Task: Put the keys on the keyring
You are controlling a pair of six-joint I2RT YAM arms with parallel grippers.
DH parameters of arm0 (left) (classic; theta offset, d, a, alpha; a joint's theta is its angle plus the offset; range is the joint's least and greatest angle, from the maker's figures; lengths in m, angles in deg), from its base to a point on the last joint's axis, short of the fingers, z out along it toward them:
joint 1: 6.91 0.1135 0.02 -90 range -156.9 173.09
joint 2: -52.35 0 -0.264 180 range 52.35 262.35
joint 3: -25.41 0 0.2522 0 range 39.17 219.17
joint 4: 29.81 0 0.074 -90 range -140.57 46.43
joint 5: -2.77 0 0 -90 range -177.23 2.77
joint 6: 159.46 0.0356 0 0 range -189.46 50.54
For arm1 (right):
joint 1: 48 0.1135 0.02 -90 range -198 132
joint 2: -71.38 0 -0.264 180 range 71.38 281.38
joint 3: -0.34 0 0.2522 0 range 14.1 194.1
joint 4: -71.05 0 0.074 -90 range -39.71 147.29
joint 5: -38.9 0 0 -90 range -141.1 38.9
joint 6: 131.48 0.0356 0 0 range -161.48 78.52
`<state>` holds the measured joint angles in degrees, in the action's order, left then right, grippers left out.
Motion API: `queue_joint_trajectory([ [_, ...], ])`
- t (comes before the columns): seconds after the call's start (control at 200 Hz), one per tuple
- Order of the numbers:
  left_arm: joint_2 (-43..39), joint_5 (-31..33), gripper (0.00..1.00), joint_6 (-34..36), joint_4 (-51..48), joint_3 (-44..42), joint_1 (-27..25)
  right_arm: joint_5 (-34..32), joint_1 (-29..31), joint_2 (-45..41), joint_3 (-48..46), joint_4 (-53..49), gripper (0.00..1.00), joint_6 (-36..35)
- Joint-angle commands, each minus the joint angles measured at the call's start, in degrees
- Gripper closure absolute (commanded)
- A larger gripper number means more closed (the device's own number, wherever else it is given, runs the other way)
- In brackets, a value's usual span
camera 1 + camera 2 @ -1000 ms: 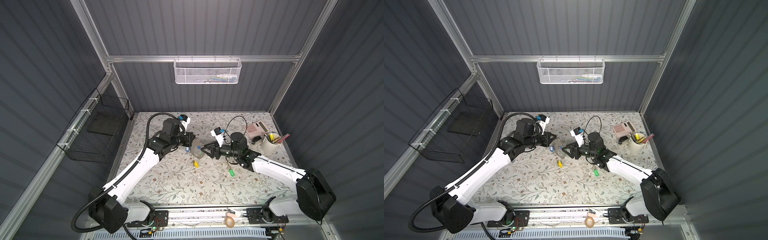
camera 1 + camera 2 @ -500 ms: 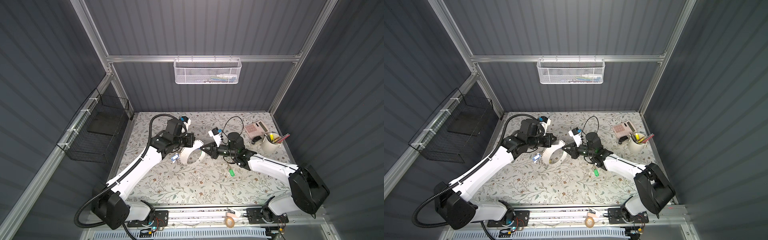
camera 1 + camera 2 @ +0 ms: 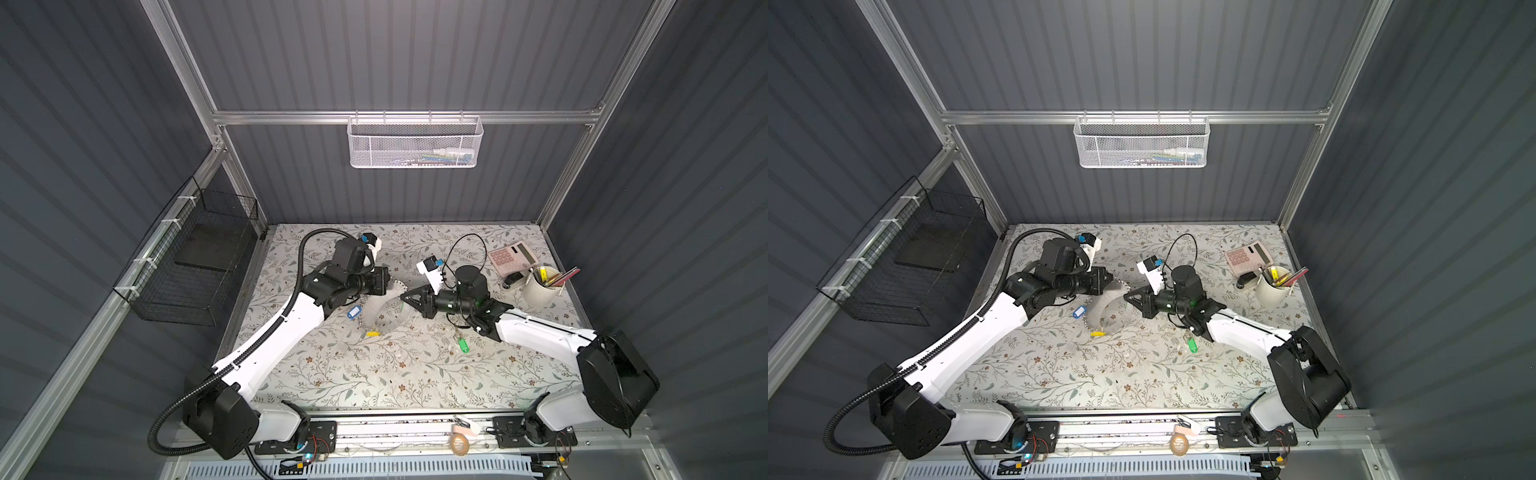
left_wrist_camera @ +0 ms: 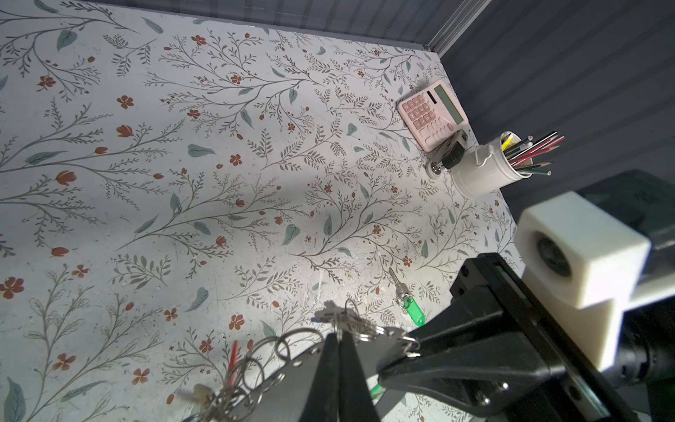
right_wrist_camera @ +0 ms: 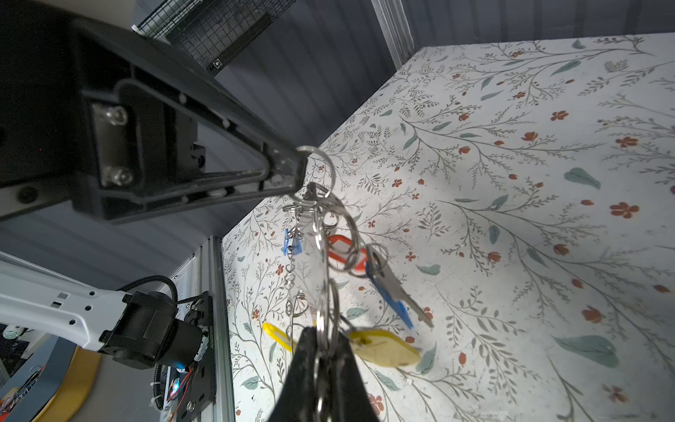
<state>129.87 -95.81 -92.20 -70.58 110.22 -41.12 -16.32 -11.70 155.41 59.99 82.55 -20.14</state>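
Since a second ago the right gripper [image 3: 404, 296] has closed its jaws on the keyring [image 5: 323, 234], where they stood apart before. The left gripper [image 3: 387, 282] pinches the same loop with its jaws tight together, so the loop hangs between the two tips above the middle of the desk [image 3: 374, 374]. The keys [image 3: 462, 343] lie flat on the desk, right of its middle, just beside the right arm [image 3: 536, 332] and apart from the keyring.

right gripper [image 5: 323, 339]: jaws apart a second ago, now clamped on the keyring [image 5: 320, 234].
keyring: was a hanging clump, now drawn into a wide loop.
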Motion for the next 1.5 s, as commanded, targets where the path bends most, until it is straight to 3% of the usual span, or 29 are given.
queue_joint_trajectory([
  [0.0,-0.6,0.8,1.0,2.3,1.1,1.5,-0.3,1.9,0.6,-1.6,-0.7,0.9,1.0,-0.9],
  [0.41,0.7,0.2,1.0,6.0,-3.6,3.4,-1.0,-3.9,0.7,-1.4,0.6,-3.8,1.0,-4.5],
  [0.685,3.7,-1.7,1.0,7.8,-10.5,9.3,-1.0,-7.4,0.9,-1.1,0.2,-5.6,1.0,-7.2],
  [0.83,7.3,-5.6,1.0,8.9,-16.1,16.8,-1.0,-10.3,2.0,-1.6,-0.5,-6.8,1.0,-10.6],
  [1.126,11.8,-8.5,1.0,13.1,-24.4,23.6,-1.0,-17.8,2.5,-2.5,-4.9,-3.1,1.0,-14.3],
  [1.496,16.6,-11.4,1.0,21.2,-29.7,28.7,-1.0,-26.4,2.1,-3.0,-9.7,1.6,0.57,-12.8],
])
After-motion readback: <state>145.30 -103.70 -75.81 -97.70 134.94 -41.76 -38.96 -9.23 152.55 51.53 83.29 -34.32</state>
